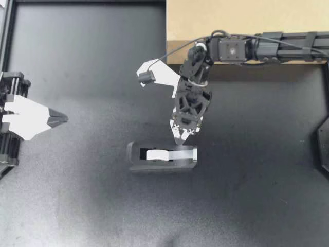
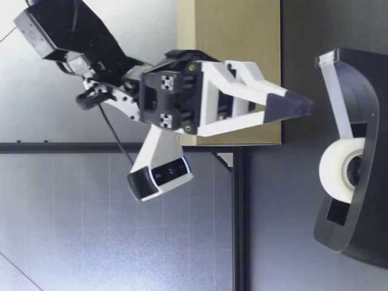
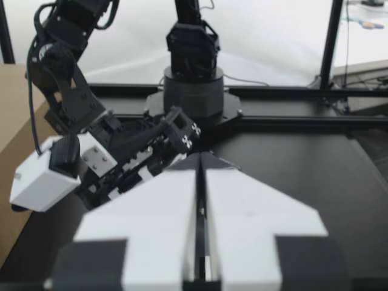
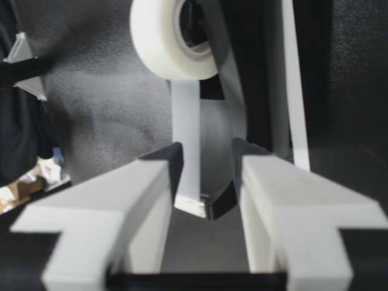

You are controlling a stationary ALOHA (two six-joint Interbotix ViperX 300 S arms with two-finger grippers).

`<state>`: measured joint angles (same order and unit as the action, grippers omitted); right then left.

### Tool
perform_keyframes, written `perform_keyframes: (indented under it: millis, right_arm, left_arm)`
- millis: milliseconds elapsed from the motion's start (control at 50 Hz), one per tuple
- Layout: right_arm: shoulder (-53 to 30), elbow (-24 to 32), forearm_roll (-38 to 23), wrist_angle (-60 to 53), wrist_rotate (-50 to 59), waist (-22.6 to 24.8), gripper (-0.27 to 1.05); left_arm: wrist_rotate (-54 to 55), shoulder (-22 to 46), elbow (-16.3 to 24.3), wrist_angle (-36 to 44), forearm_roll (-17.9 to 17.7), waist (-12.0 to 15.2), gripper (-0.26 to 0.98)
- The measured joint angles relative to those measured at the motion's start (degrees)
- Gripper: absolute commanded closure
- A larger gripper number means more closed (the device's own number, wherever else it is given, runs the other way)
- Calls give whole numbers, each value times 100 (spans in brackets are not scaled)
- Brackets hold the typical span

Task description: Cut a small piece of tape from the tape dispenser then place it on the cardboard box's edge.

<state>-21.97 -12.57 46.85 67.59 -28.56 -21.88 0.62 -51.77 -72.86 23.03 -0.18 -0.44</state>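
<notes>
Tape dispenser (image 1: 162,156) beneath right pincer (image 1: 180,140)

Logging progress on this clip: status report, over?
Left end effector shut, empty, at table's side. Right end effector open, poised over tape dispenser, tape strip uncut between fingers. Cardboard box beyond; nothing blocking.

My right arm (image 1: 277,46) reaches in from the right side, bends at the wrist and angles steeply downward near the middle. Its right claw (image 1: 181,139) points down at a slant, fingers parted with a clear gap between them. My left claw (image 1: 57,119) sits high at the left side, pointing level toward the middle, its fingers pressed together.
</notes>
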Motion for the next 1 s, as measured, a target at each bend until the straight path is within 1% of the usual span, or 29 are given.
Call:
perform_keyframes:
  millis: [440,560,680,880,1000]
  right_arm:
    - [-185,0,9,79,0,264,36]
    - [-193,0,9,114,0,316,38]
    - [-202,0,9,114,0,316,48]
    - [-193,0,-9,114,0,325,74]
    - [-185,0,-9,114,0,316,83]
  left_arm:
    - [9,0,-9,0,-9,0,85]
    - [0,0,0,0,-9,0,85]
    - [0,0,-9,0,-9,0,85]
    - [9,0,0,-9,-9,0,85]
    - [9,0,-9,0,-9,0,85]
